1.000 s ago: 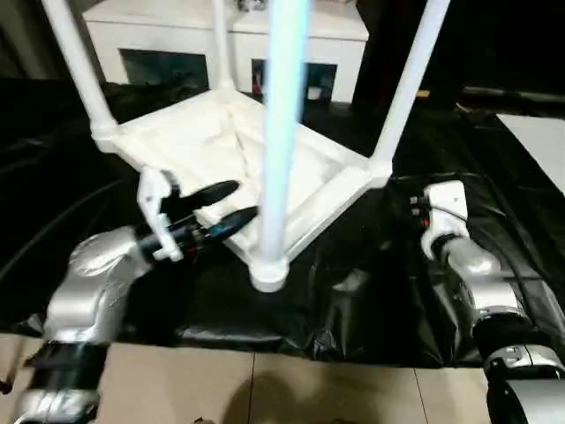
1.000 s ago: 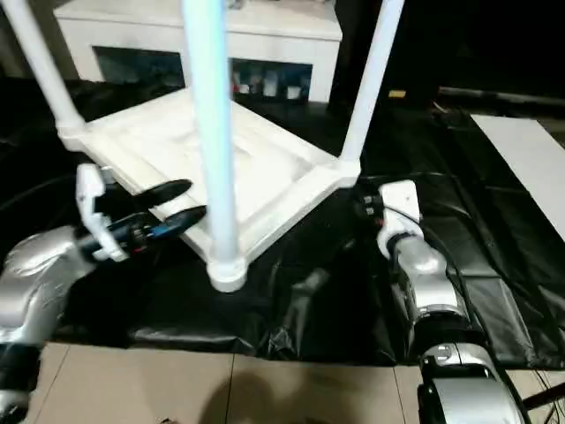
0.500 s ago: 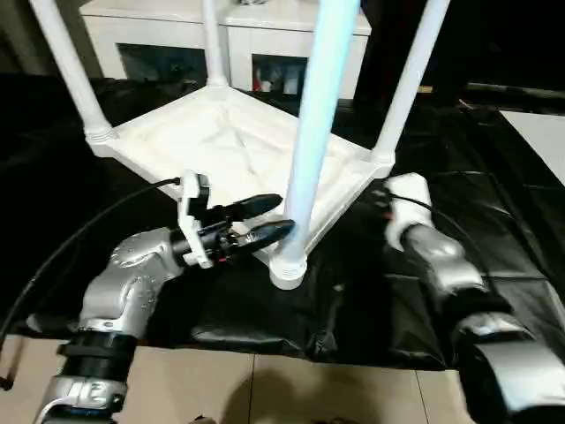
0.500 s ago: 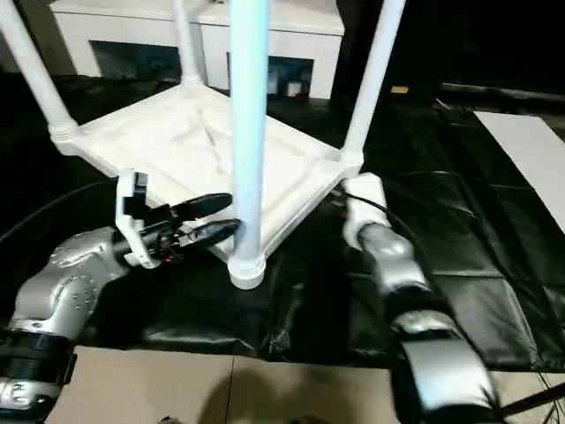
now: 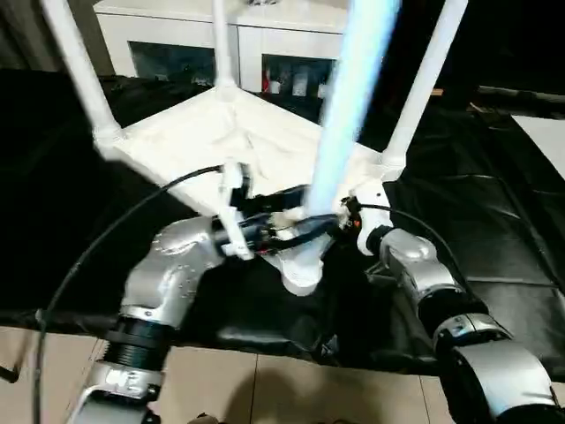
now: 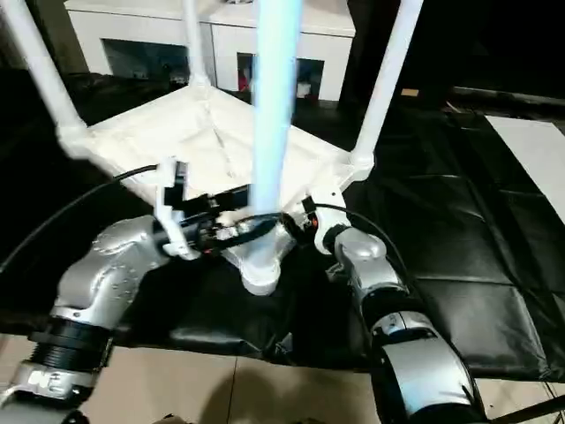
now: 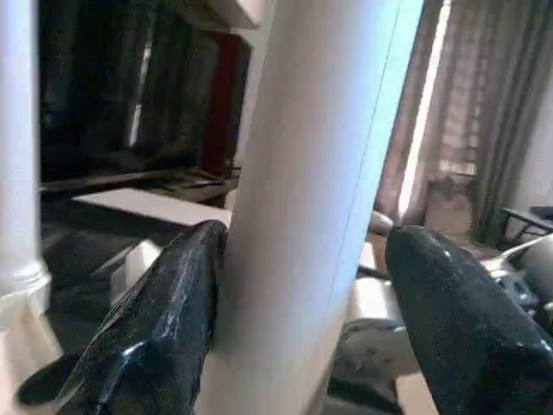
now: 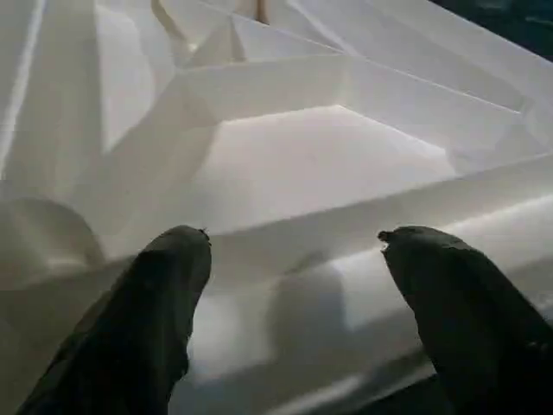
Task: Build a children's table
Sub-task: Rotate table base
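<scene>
- The upturned tabletop (image 5: 238, 146) lies on black sheeting (image 5: 494, 221), four legs standing in its corner sockets.
- The left gripper (image 7: 302, 285), fingers spread, straddles the nearest leg (image 5: 340, 132); one finger touches it.
- The right gripper (image 8: 294, 285), fingers apart, faces the tabletop's ribbed edge beside that corner.

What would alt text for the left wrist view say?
The left gripper straddles a white table leg, its two black fingers open on either side; one touches the tube. Another leg stands beside it.
</scene>
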